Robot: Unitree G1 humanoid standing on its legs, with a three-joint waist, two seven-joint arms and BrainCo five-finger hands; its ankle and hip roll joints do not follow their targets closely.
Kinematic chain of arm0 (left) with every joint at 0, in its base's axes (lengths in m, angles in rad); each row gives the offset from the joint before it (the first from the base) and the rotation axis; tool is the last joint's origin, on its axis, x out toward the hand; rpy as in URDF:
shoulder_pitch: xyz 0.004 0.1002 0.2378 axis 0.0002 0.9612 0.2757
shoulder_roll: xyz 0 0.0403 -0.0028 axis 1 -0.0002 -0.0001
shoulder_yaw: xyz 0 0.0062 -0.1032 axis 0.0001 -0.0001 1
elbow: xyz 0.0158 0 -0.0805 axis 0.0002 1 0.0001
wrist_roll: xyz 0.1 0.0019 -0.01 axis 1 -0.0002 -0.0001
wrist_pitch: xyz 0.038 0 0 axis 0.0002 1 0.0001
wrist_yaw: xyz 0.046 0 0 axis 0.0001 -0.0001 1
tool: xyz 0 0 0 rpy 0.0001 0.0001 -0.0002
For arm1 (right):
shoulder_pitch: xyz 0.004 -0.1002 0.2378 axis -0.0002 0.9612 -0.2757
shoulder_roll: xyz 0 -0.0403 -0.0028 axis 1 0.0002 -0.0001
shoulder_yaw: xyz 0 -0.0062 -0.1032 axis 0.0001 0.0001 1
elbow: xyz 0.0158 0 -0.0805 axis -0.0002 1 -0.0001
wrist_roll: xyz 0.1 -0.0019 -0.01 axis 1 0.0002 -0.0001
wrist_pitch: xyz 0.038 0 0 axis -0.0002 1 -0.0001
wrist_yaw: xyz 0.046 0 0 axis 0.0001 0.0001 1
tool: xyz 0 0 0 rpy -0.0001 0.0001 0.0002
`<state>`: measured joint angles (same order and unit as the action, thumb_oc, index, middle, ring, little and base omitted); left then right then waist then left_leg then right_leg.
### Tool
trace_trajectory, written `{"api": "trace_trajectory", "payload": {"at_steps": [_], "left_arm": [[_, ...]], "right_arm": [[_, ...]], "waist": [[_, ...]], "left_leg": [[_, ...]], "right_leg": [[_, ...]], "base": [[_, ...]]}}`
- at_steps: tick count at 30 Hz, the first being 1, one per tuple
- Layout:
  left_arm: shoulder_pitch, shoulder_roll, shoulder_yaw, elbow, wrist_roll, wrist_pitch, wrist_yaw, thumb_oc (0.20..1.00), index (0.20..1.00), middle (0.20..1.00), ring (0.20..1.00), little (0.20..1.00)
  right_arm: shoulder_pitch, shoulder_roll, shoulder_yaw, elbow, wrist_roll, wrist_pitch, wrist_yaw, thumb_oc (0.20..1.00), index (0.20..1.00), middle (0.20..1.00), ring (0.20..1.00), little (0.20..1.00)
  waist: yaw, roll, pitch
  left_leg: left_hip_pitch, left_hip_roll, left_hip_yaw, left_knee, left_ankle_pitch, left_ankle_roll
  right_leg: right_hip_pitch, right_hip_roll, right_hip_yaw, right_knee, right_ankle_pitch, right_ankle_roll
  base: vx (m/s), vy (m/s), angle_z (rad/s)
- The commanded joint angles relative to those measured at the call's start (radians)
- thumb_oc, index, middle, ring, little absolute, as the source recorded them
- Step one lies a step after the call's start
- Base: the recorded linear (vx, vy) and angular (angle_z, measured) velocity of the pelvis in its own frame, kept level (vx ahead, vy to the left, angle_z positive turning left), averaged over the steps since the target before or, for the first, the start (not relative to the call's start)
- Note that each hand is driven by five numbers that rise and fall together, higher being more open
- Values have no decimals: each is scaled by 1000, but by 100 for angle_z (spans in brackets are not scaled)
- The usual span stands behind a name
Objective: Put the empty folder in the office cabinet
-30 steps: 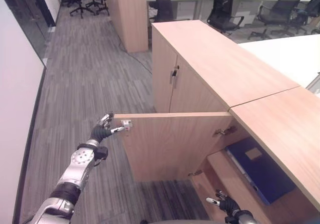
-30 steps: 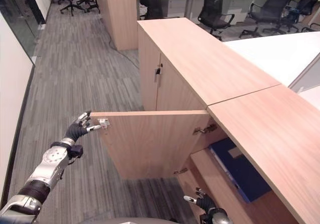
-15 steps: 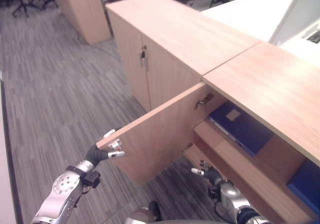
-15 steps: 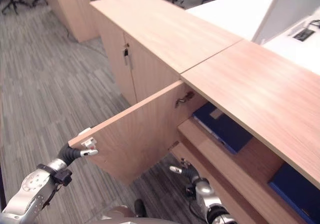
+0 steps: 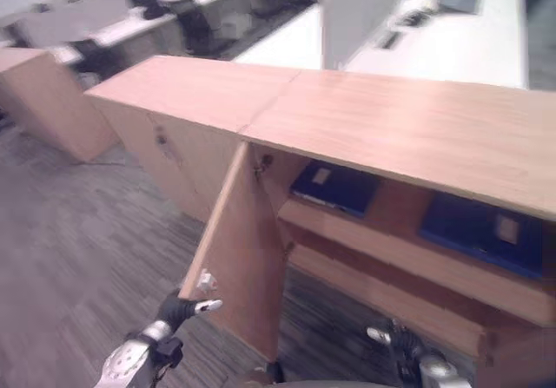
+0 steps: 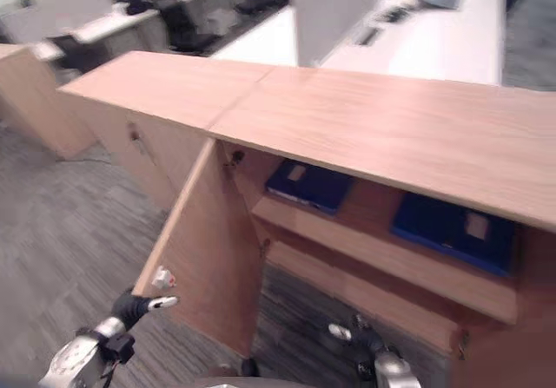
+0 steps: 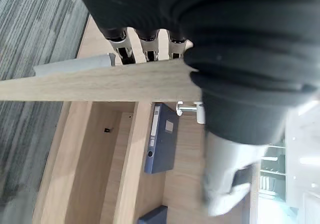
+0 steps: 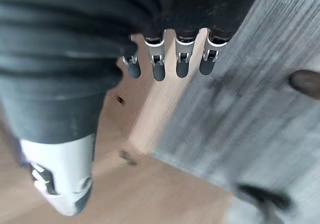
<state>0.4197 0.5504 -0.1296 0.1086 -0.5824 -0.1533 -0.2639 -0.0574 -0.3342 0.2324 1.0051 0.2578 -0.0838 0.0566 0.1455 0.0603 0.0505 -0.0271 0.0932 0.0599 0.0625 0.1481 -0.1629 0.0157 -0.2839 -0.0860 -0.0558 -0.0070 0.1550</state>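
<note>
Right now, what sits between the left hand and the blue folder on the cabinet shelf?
The open cabinet door: the left hand is at its free edge, and the blue folder lies on the shelf beyond it, seen in the left eye view.

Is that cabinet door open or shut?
Open: the door stands swung out, blue folders showing on the shelf, left robot hand at its edge.

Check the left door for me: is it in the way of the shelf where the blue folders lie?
No. The cabinet door is swung well out, with the left hand at its outer edge, so the shelf holding two blue folders is open to the front. The right hand hangs low before it, holding nothing.
</note>
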Motion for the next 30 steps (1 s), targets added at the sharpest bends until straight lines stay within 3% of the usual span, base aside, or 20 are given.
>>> {"api": "trace_trajectory", "payload": {"at_steps": [1,4,6,10,14,18,20,21,22,24,25,28,30], "left_arm": [[-261,-46,-77,-106,9,-16,-59,1000,1000,1000,1000,1000],[-262,-56,-79,-107,17,-12,-62,1000,1000,1000,1000,1000],[-264,-65,-78,-101,25,-13,-56,1000,1000,1000,1000,1000],[-281,-69,-82,-87,41,-11,-49,1000,1000,1000,1000,1000],[-334,-77,-94,-39,82,-10,-23,1000,1000,1000,1000,1000],[-409,-95,-102,49,123,-5,25,1000,1000,1000,1000,1000],[-443,-102,-72,106,170,-14,74,1000,1000,1000,1000,1000],[-444,-102,-72,107,170,-15,74,1000,1000,1000,1000,1000],[-447,-104,-61,124,175,-17,84,1000,1000,1000,1000,1000],[-444,-99,-28,147,171,-21,108,1000,1000,1000,1000,1000],[-456,-99,-16,171,177,-26,109,1000,1000,1000,1000,1000],[-482,-110,3,230,189,-32,144,1000,1000,1000,1000,1000],[-507,-114,5,248,196,-38,155,1000,1000,1000,1000,1000]], "right_arm": [[-105,21,37,-40,41,-29,6,1000,1000,1000,1000,1000],[-93,24,27,-45,37,-26,10,1000,1000,1000,1000,1000],[-70,31,7,-51,37,-20,14,1000,1000,1000,1000,1000],[-30,49,-11,-80,47,-13,20,1000,1000,1000,1000,1000],[6,74,-29,-107,60,-6,27,1000,1000,1000,1000,1000],[42,107,-34,-144,91,-10,26,1000,1000,1000,1000,1000],[93,106,-28,-185,90,-17,43,1000,1000,1000,1000,1000],[94,106,-28,-186,90,-16,43,1000,1000,1000,1000,1000],[98,105,-29,-184,85,-17,41,1000,1000,1000,1000,1000],[89,97,-43,-170,89,-20,28,1000,1000,1000,1000,1000],[95,98,-47,-166,87,-19,25,1000,1000,1000,1000,1000],[114,83,-51,-164,82,-15,26,1000,1000,1000,1000,1000],[128,70,-51,-173,77,-15,26,1000,1000,1000,1000,1000]], "waist": [[-31,5,76],[-52,12,58],[-84,3,34],[-101,-16,24],[-133,-39,46],[-142,-42,68],[-145,-45,62],[-143,-46,61],[-141,-51,54],[-139,-60,39],[-149,-79,20],[-165,-82,-6],[-176,-80,-18]], "left_leg": [[29,9,-35,51,-185,35],[71,-10,-43,-3,-208,57],[103,-26,-33,-31,-220,79],[132,-43,-6,-69,-218,98],[145,-58,10,-107,-206,124],[121,-56,50,-98,-191,150],[118,-48,89,-87,-176,169],[117,-50,90,-88,-176,169],[124,-48,104,-102,-174,167],[149,-28,159,-132,-185,138],[152,-27,169,-135,-193,119],[162,-13,192,-138,-186,100],[165,0,205,-140,-175,87]], "right_leg": [[72,97,-69,24,-16,7],[67,115,-35,26,-6,9],[63,109,-1,27,9,19],[46,93,25,47,17,28],[-30,90,66,163,17,50],[-56,89,11,326,-20,63],[-73,92,-34,510,14,60],[-77,90,-31,514,12,61],[-88,74,-53,512,25,60],[-114,8,-150,359,49,44],[-61,10,-158,177,42,51],[-13,47,-115,85,65,51],[23,60,-129,25,78,49]], "base": [[-68,-39,-106],[6,61,-55],[27,121,-42],[-11,101,-23],[-105,102,-63],[-145,76,-60],[-119,64,-63],[-71,2,-66],[59,-127,-117],[120,-280,-104],[97,-232,-84],[124,-217,-50],[106,-165,-7]]}}
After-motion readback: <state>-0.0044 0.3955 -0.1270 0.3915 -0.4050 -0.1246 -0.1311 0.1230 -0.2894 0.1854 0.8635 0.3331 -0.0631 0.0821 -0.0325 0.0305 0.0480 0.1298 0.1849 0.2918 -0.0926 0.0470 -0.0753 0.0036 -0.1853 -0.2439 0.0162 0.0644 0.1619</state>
